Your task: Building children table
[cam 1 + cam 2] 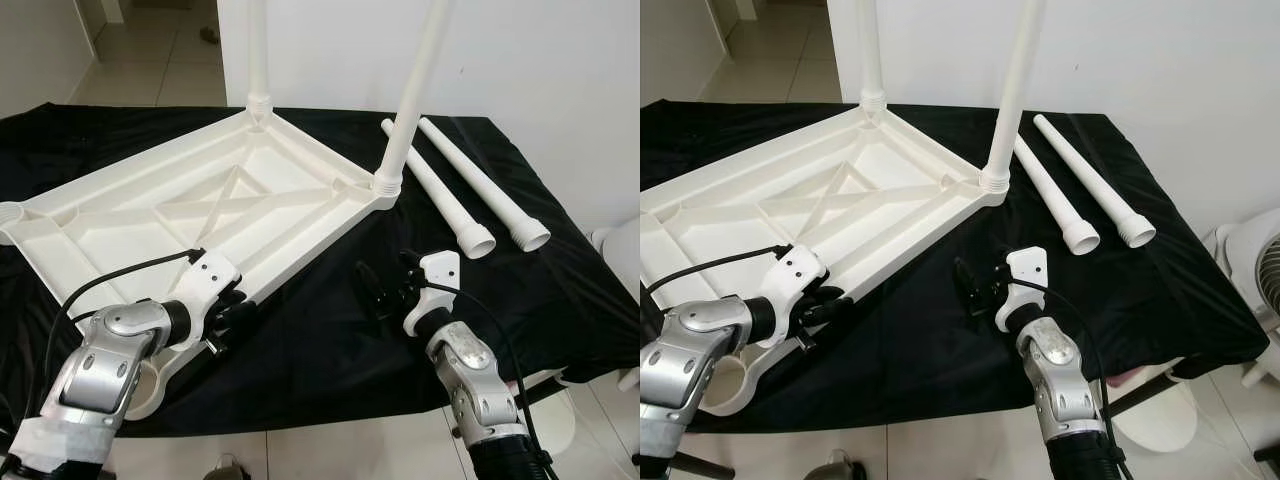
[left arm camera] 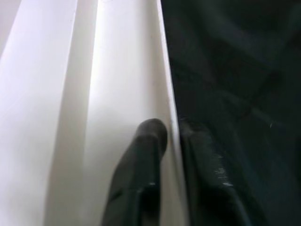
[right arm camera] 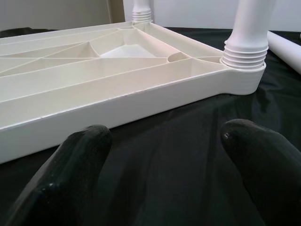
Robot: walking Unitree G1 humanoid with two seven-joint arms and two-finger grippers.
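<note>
i had two legs (image 1: 415, 95) screwed in, two loose legs (image 1: 440, 190) left (left gripper (image 1: 228, 315) clamping the tabletop (image 1: 190, 205) rim, right gripper (image 1: 385, 290) spread empty).

The tabletop (image 1: 210, 205) lies upside down on the counter (image 1: 330, 340), toward its left side. Two legs (image 1: 415, 95) stand upright in its far corners. Two loose legs (image 1: 440, 190) lie side by side on the counter to its right. The left hand (image 1: 225, 318) grips the tabletop's near rim. The right hand (image 1: 385, 290) sits over the counter, just right of that rim.
</note>
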